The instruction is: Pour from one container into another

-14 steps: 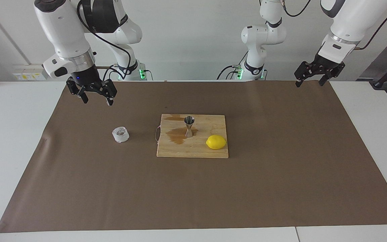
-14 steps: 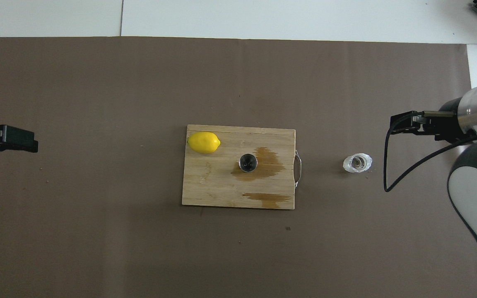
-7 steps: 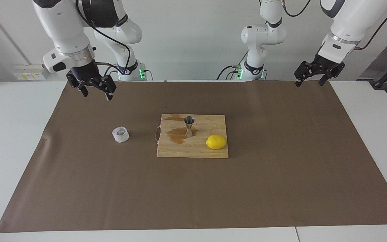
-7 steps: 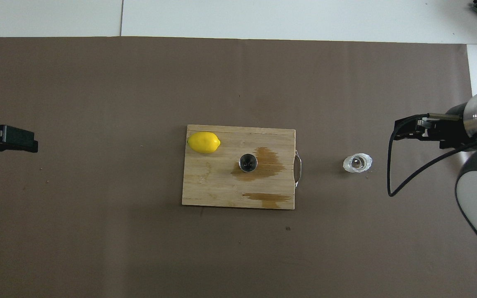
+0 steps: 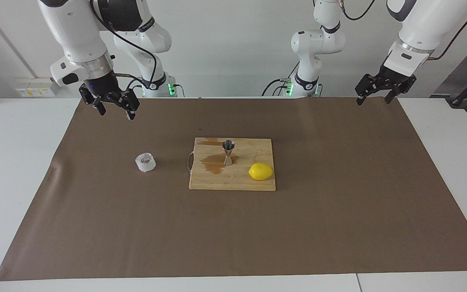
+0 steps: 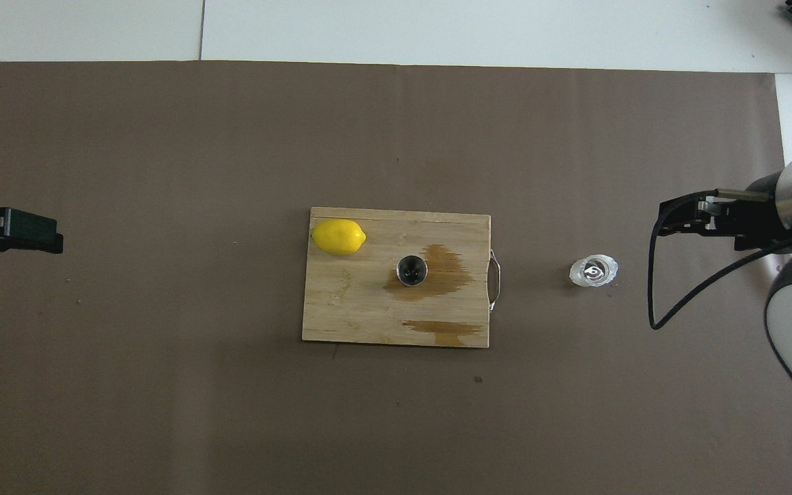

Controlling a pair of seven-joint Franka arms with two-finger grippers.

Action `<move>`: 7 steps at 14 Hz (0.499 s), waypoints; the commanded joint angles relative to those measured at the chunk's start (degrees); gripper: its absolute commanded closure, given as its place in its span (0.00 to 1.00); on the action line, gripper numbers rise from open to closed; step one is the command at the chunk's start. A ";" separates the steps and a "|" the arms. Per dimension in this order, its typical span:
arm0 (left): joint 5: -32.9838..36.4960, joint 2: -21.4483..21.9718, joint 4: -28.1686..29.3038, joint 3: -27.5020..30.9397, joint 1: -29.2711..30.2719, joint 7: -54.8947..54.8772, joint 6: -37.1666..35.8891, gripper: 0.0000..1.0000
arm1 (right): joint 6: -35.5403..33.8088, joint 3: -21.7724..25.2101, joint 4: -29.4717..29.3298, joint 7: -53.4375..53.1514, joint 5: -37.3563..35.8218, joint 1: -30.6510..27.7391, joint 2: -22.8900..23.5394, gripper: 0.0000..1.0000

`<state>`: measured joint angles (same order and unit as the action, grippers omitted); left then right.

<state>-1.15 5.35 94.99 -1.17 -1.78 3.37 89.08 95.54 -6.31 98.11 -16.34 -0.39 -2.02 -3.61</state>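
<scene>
The crinkled translucent-white cup (image 5: 145, 162) stands upright on the brown paper, beside the board toward the right arm's end; it also shows in the overhead view (image 6: 594, 271). The steel hourglass jigger (image 5: 228, 152) stands upright on the wooden cutting board (image 5: 253, 183), seen from above as a dark round mouth (image 6: 412, 269). My right gripper (image 5: 114, 110) is open and empty, raised in the air over the paper near its base-side edge, well apart from the cup; it shows in the overhead view (image 6: 671, 218) too. My left gripper (image 5: 373, 98) is open and empty, waiting over the paper's side edge.
A yellow lemon (image 5: 260, 171) lies on the board beside the jigger, toward the left arm's end. Brown wet stains (image 5: 214, 164) mark the board around the jigger. The board has a thin handle (image 6: 496, 279) facing the cup. Brown paper (image 5: 339, 227) covers the table.
My right gripper has risen and drawn back toward its base, away from the cup. The cup, jigger, lemon and left arm have not moved.
</scene>
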 commanded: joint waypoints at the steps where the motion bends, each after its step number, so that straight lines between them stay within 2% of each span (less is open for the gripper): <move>1: -0.52 0.89 0.64 -0.14 0.46 0.06 -0.66 0.00 | -2.46 0.33 -0.55 -0.36 -1.01 0.60 -1.05 0.00; 4: -0.52 0.89 0.64 -0.14 0.46 -0.03 -0.66 0.00 | -2.73 10.42 -0.56 -0.36 -1.19 9.91 -0.96 0.00; 7: -0.52 0.89 0.64 -0.14 0.46 -0.03 -0.66 0.00 | -2.64 10.27 -0.47 -0.10 -1.19 8.71 -0.61 0.00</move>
<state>-1.15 5.35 94.99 -1.17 -1.78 3.37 89.07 93.74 3.70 97.89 -16.34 -0.67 6.90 -4.24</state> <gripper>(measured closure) 0.000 0.000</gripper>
